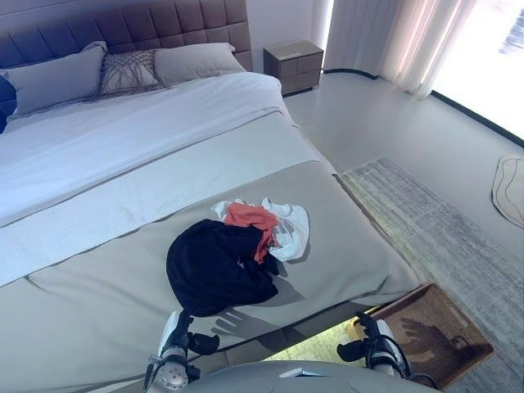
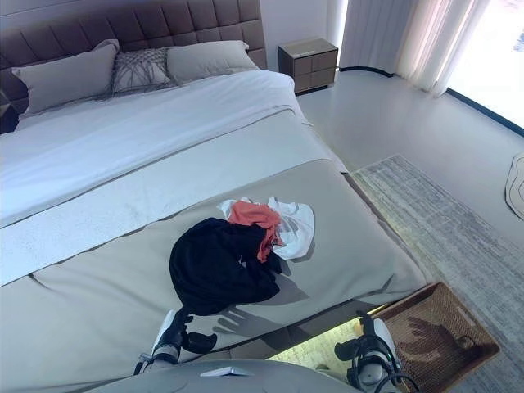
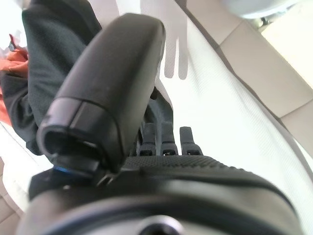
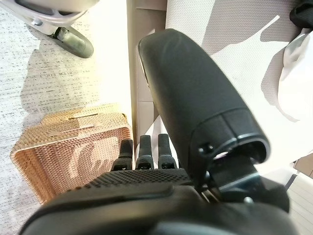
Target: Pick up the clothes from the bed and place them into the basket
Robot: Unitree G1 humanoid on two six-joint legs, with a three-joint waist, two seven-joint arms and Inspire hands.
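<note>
Clothes (image 1: pixel 233 258) on grey bed (image 1: pixel 98 311) (basket (image 1: pixel 438 332) on floor beside).

Bright daylight from curtained window (image 1: pixel 491 49); finger shadows on bed (image 1: pixel 98 327); robot hand (image 3: pixel 112 93) blurred close up.

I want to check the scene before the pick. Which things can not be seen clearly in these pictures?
- Basket: its near corner is cut by the bottom edge in the eye views; inside lies partly in shadow.
- White garment and red garment: partly hidden under each other and the black garment.
- Left robot hand, right robot hand: the thumb blocks much of the wrist views.
</note>
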